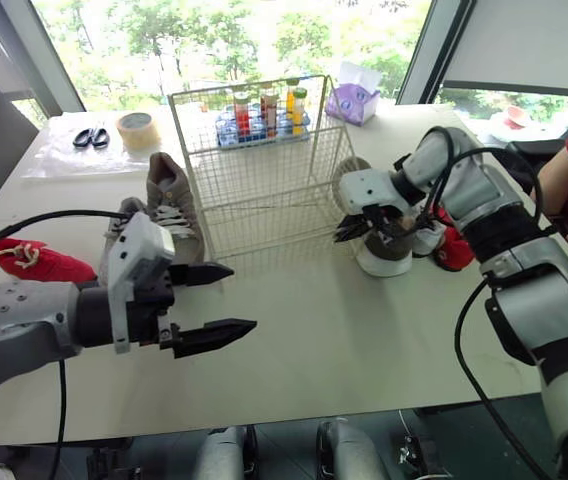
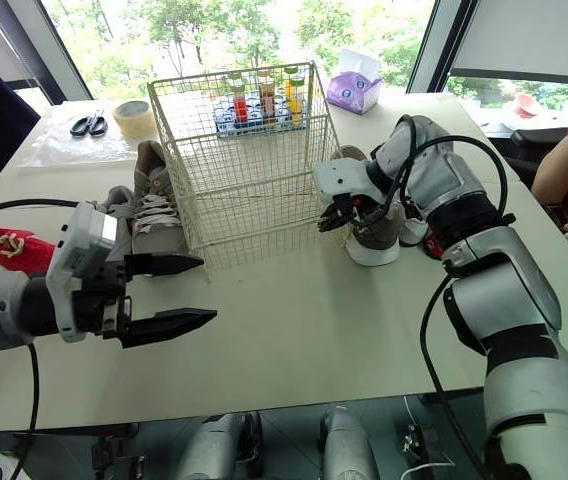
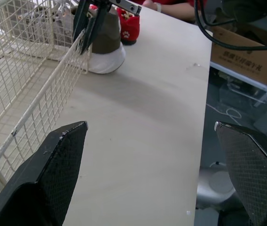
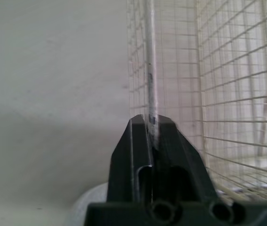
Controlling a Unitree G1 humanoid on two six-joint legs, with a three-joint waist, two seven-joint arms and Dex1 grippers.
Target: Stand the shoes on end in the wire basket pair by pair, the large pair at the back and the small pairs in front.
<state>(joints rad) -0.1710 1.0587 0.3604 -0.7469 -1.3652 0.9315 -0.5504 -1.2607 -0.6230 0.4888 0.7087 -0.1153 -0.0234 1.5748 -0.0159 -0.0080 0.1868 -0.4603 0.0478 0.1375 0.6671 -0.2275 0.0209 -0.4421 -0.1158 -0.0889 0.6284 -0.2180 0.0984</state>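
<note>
I hold my right gripper (image 2: 332, 218) pinched on the near right corner wire of the cream wire basket (image 1: 264, 190), likely steadying it, left gripper (image 1: 242, 297) spread open, grey laced sneakers (image 1: 169, 200) waiting just outside.

Bright daylight came through the windows (image 1: 234, 35) behind the table (image 1: 364, 340), panes blown out. Tabletop evenly lit, shadows soft and faint. The wire basket (image 4: 227, 94) glared pale against backlight, right wrist view.

Silver-grey arm shells (image 1: 554, 300), black cables (image 1: 457, 345)
</note>
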